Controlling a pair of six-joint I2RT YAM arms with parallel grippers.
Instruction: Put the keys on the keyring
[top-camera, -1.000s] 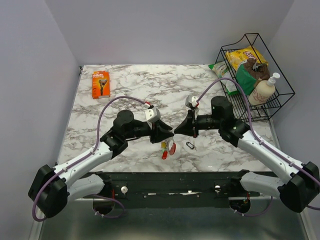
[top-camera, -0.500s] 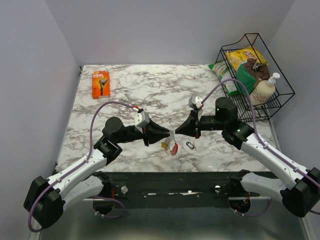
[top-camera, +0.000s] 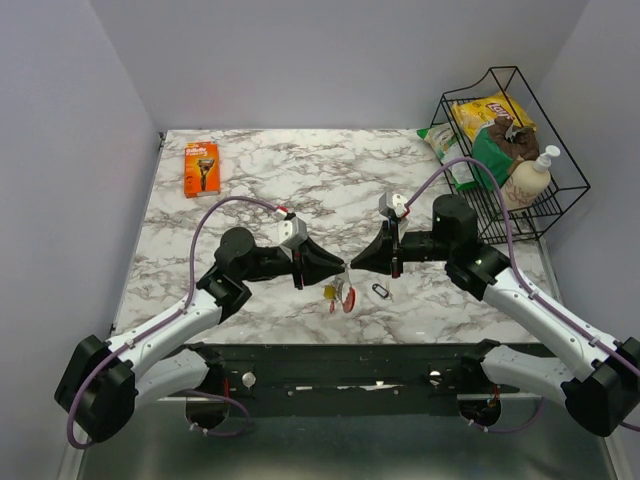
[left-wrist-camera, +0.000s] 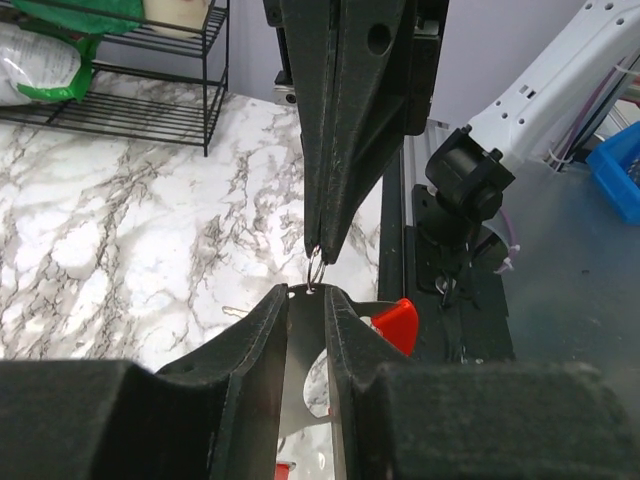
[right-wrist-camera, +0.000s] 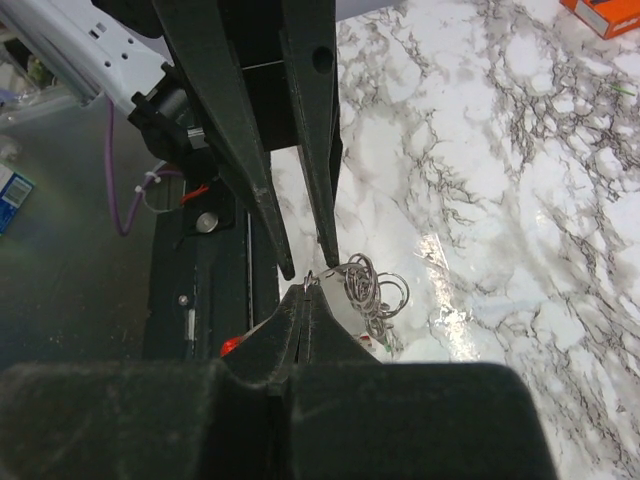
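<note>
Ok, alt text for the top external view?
Two robot arms meet tip to tip over a marble table, left gripper and right gripper just above the keys; the small black keyring lies apart beside the bunch. An orange razor pack sits at the far left, a wire basket of groceries at the far right.

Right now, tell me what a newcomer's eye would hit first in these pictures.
The left gripper and right gripper meet tip to tip near the front middle of the table, with the keys dangling between them. At the far right stands a black wire basket stuffed with snack bags and a pump bottle. An orange box lies at the far left.
</note>
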